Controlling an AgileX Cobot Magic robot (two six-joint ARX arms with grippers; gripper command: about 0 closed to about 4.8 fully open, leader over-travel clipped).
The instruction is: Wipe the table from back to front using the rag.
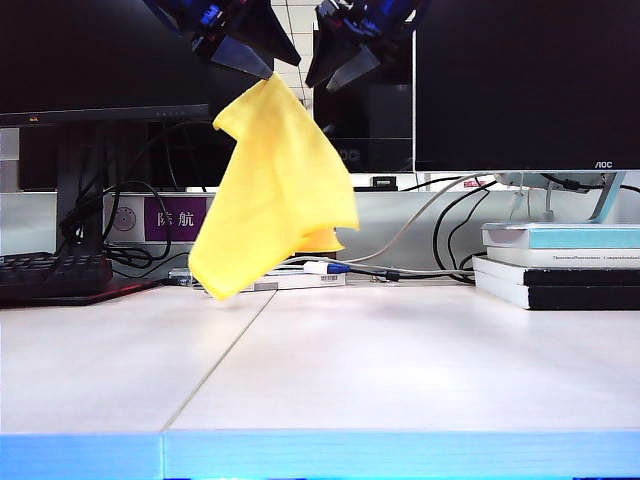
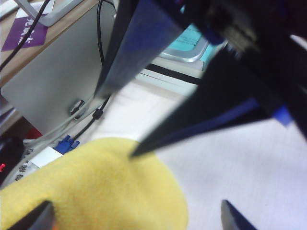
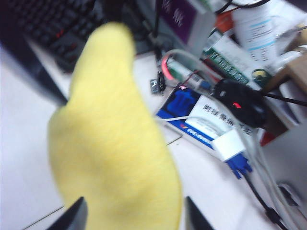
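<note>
Rag (image 1: 272, 195) hangs long-axis down under left end effector (image 1: 240, 50), top corner at one fingertip, whether pinched cannot be told, tail just above surface (image 1: 400, 360); right end effector (image 1: 340, 62) beside, fingers apart, empty.

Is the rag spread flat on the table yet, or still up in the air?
In the air: the rag is just under the left gripper, above the table.

Both arms are cut off by the exterior view's upper edge. The left end effector (image 1: 262, 62) meets the rag (image 1: 275, 190) at its top corner; whether it pinches cannot be told. Below the right end effector (image 3: 134, 215), motion blur smears the rag's outline and nearby cables (image 3: 259, 158).
</note>
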